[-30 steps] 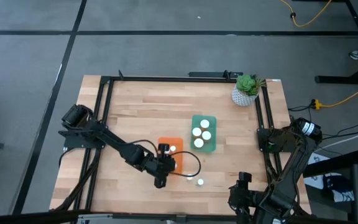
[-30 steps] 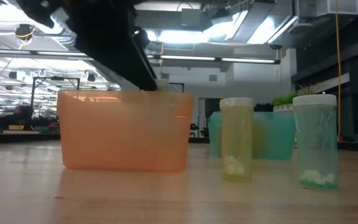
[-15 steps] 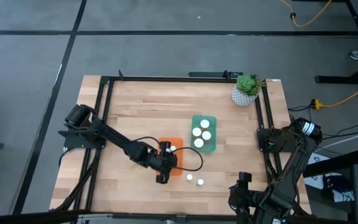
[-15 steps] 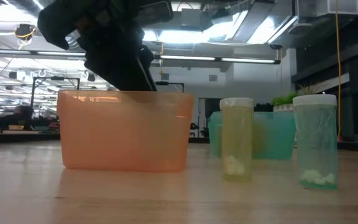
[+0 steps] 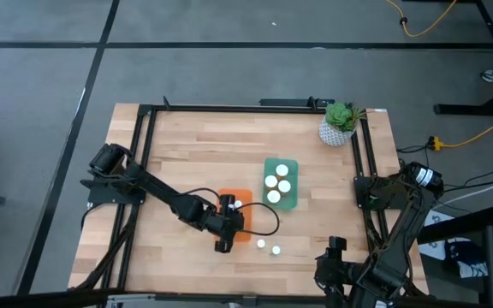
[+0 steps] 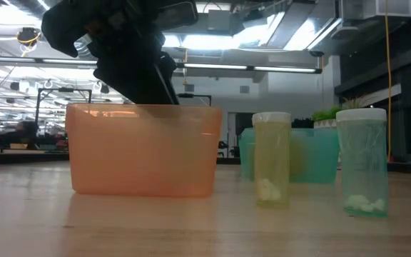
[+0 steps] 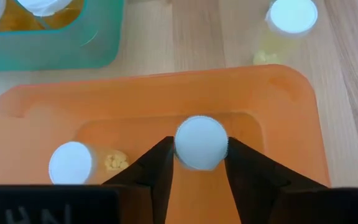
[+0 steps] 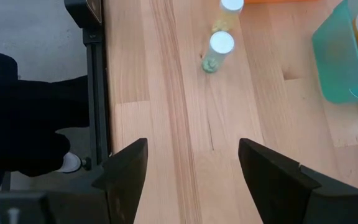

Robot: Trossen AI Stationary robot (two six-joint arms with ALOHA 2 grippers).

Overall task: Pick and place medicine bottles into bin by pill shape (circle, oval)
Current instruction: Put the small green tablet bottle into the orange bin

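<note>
Right, your left gripper [image 7: 199,163] is clamped on a small round white-capped medicine bottle [image 7: 201,142], both dark fingers touching its cap sides, held over the inside of the shallow orange plastic bin [image 7: 278,112]. From above, you see that gripper [image 5: 222,233] at the orange bin's [image 5: 245,196] near-left edge, the left arm reaching in across the wooden table [image 5: 187,154] from the left side.

Inside the orange bin, a second white-capped bottle [image 7: 71,163] already stands by the one you hold, with yellowish pills showing next to it. Another white cap [image 5: 237,204] shows in the bin from the high camera.

Just beyond the orange bin sits the teal plastic bin [image 5: 293,164], holding four larger white-topped bottles [image 5: 275,181]. Two small bottles stand loose on the table near the orange bin: one [image 5: 261,244] close to its corner, one [image 5: 276,251] just beside that. Low camera shows them as clear yellowish [image 6: 271,160] and greenish [image 6: 362,160] tubes with pills at the bottom.

Your right gripper [image 8: 194,171] hangs with fingers spread wide, holding nothing, over bare table at the near right. A green plant in a white pot [image 5: 339,122] stands at the far right corner.
</note>
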